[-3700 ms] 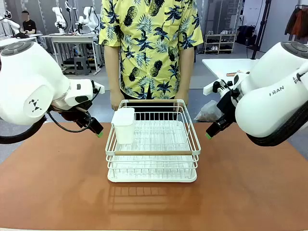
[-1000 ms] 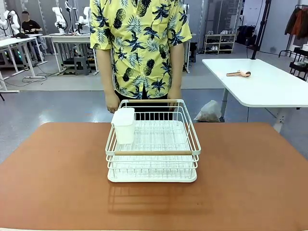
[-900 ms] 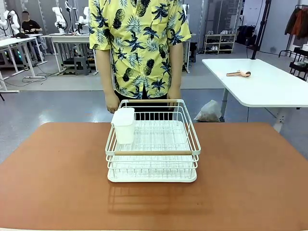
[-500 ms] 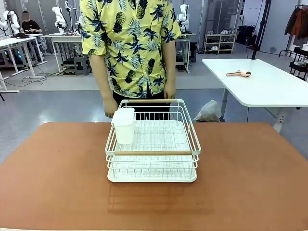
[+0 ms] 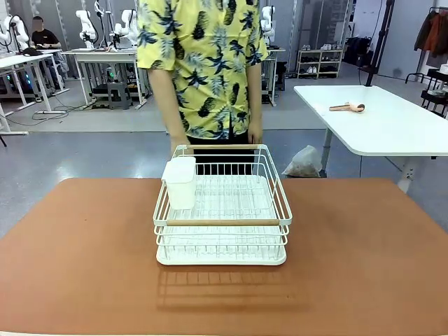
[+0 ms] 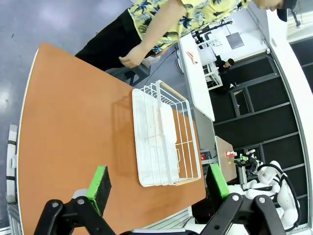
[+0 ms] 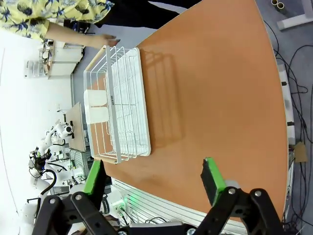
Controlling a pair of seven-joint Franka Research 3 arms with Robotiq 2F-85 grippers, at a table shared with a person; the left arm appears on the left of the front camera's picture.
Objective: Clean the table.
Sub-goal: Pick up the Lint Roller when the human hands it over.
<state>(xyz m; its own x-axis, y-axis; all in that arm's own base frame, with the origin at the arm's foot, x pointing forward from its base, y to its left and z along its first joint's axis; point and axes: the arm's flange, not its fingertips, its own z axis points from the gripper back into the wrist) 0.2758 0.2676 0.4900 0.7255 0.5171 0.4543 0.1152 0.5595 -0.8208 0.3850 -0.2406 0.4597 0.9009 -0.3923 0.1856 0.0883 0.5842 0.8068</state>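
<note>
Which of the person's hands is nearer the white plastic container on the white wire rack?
The right hand, just behind the container; the left hand behind the other far corner of the rack.

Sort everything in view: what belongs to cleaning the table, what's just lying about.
Job: table, dish rack standing on it, white container in the rack's corner.
Lying about: white side table, small brown utensil on it, bag on the floor.

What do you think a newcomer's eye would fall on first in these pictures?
Probably the white wire dish rack in the middle of the reddish-brown table, with a white container hooked on its left side. Next comes the person in a yellow pineapple-print shirt, standing just behind the rack at the table's far edge.
</note>
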